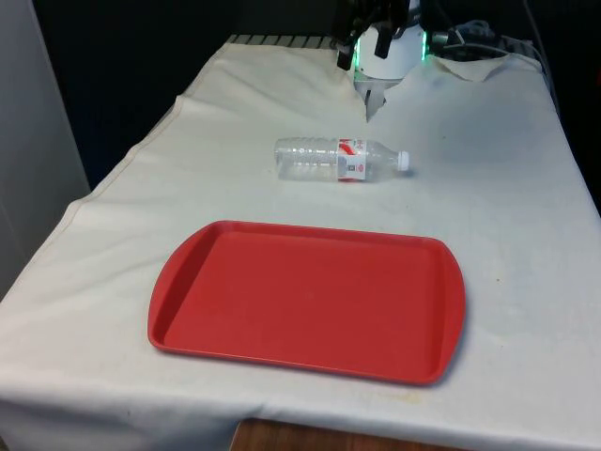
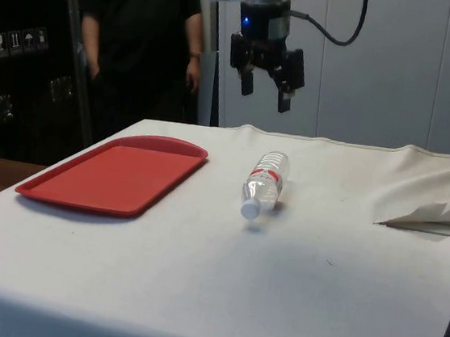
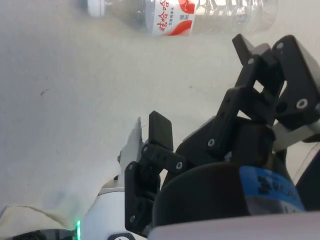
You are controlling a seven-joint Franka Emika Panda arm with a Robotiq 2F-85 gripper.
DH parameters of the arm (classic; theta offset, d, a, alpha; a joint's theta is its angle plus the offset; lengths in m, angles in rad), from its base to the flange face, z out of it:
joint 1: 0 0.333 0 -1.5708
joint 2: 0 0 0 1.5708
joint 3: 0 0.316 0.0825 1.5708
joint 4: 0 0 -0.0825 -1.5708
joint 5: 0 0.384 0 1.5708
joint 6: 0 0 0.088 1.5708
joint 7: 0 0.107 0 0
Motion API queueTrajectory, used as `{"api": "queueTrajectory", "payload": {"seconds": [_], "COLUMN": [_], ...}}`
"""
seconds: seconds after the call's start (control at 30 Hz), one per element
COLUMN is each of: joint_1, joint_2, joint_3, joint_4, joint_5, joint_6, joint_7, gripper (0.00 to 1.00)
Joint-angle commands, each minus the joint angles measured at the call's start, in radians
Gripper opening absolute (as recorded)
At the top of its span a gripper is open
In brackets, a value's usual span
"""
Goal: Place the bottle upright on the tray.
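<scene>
A clear plastic bottle [image 1: 340,159] with a red-and-white label lies on its side on the white cloth, its white cap [image 1: 404,161] pointing to the front view's right. Between the bottle and the table's front edge lies a red tray [image 1: 310,301] with nothing on it. In the side view my gripper [image 2: 266,93] hangs open above the table, higher than the bottle [image 2: 265,184] and a little behind it, holding nothing. In the wrist view the black fingers [image 3: 160,131] stand apart over bare cloth, and the bottle [image 3: 200,15] lies beyond them, untouched.
A person in black [image 2: 142,37] stands behind the table beyond the tray [image 2: 119,173]. The cloth bunches into a raised fold [image 2: 427,216] near the robot's end. Bare cloth surrounds the bottle.
</scene>
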Motion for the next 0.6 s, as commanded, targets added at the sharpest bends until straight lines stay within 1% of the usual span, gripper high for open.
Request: {"api": "queueTrajectory", "payload": {"seconds": [0.0,0.03,0.07,0.3,0.33,0.37,0.57], "joint_1": [-0.002,0.000,-0.002,-0.002,0.000,-0.002,-0.001], "joint_2": [0.003,0.001,0.006,0.013,0.012,0.014,0.021], "joint_3": [0.002,0.000,0.003,0.003,0.001,0.003,0.004], "joint_4": [-0.003,0.000,-0.003,-0.003,-0.001,-0.003,-0.003], "joint_5": [-0.022,-0.004,-0.031,-0.065,-0.047,-0.069,-0.098], "joint_6": [0.014,0.000,0.014,0.016,0.003,0.016,0.016], "joint_7": [0.001,-0.003,-0.004,-0.021,-0.027,-0.023,-0.033], "gripper": [1.00,1.00,1.00,1.00,1.00,1.00,1.00]}}
